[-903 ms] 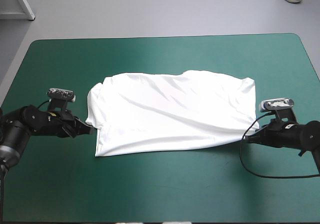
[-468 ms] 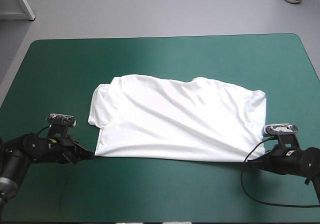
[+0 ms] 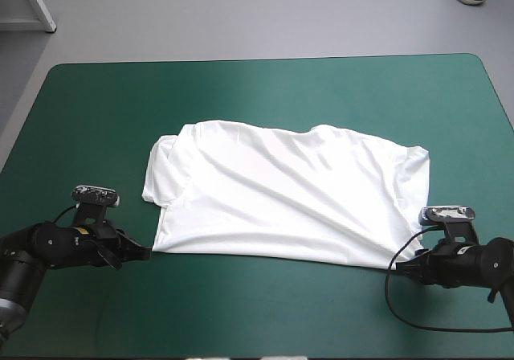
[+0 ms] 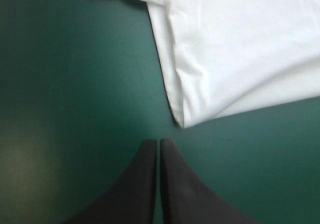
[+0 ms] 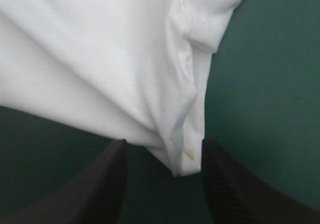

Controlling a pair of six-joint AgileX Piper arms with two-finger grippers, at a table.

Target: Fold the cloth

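The white T-shirt (image 3: 281, 193) lies spread on the teal-green cover, creased, with one sleeve toward the left. My left gripper (image 3: 144, 253) rests low at the shirt's near left corner. In the left wrist view that gripper (image 4: 159, 141) is shut and holds nothing, the T-shirt's corner (image 4: 182, 121) lying just ahead of its tips. My right gripper (image 3: 399, 267) sits at the near right corner. In the right wrist view it (image 5: 163, 141) is open, and the T-shirt's corner (image 5: 182, 166) lies between its fingers (image 5: 114, 176).
The teal-green table (image 3: 265, 95) shows bare cover beyond the shirt and along the near edge. The shirt's near hem runs close to both grippers.
The shirt was dragged toward the near edge by both grippers. Just now it stays put, and the right gripper is opening around its corner, the left staying still.
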